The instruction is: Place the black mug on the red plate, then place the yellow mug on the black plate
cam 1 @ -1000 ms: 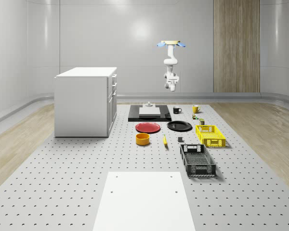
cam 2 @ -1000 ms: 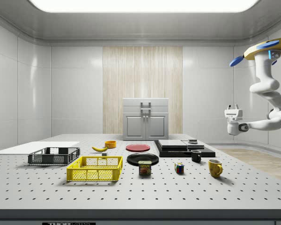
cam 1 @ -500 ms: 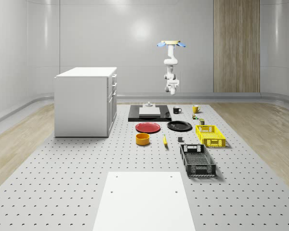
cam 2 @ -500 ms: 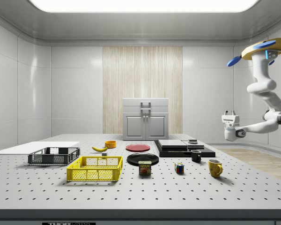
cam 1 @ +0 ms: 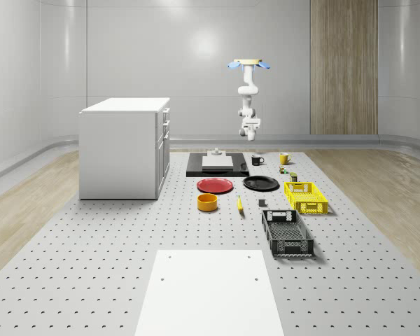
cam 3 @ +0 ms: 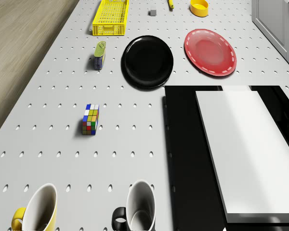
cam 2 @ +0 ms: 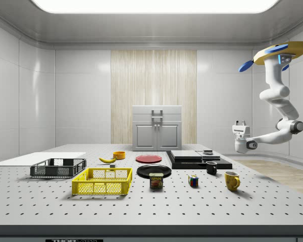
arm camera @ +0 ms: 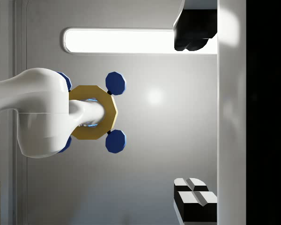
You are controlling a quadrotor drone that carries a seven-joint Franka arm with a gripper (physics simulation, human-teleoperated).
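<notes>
Side view, left to right.
- Flat white panel [cam 2: 38, 158] at the far left of the perforated grey bench [cam 2: 141, 212]; its left end is cut off by the frame.
- Black mesh crate [cam 2: 58, 168], then yellow mesh crate [cam 2: 102, 181] nearer the camera.
- Yellow banana [cam 2: 107, 160] and round orange-yellow bowl [cam 2: 119, 155] are behind the crates, and the banana is clear of the yellow crate's rim.
- Flat red plate [cam 2: 148, 159], with nothing on it.
- Glossy black plate [cam 2: 154, 171] just in front of it, also bare.
- Small can [cam 2: 156, 180] labelled "SPAM", readable.
- White two-door cabinet [cam 2: 157, 128] at the back.
- Multicoloured puzzle cube [cam 2: 193, 181].
- Low black slab [cam 2: 192, 161] carrying a white block [cam 3: 245, 149]. A small grey item [cam 2: 208, 151] on top is too small to identify.
- Black mug [cam 2: 211, 168] upright on the bench just beside the slab, well apart from the red plate.
- Yellow mug [cam 2: 232, 180] upright to its right, nearer the camera.
- In the drone view both mugs and the slab are cut off by the frame edge.
- Writing on the bench's front edge is cut off and unreadable.

White two-finger gripper [cam 2: 238, 123] is in the air above and right of the mugs, pointing up. In the wrist view its fingers [arm camera: 194, 28] are spread wide with nothing between them. Yellow-bodied, blue-rotor drone [cam 2: 280, 52] hovers high at the side view's right, beyond the yellow mug.
</notes>
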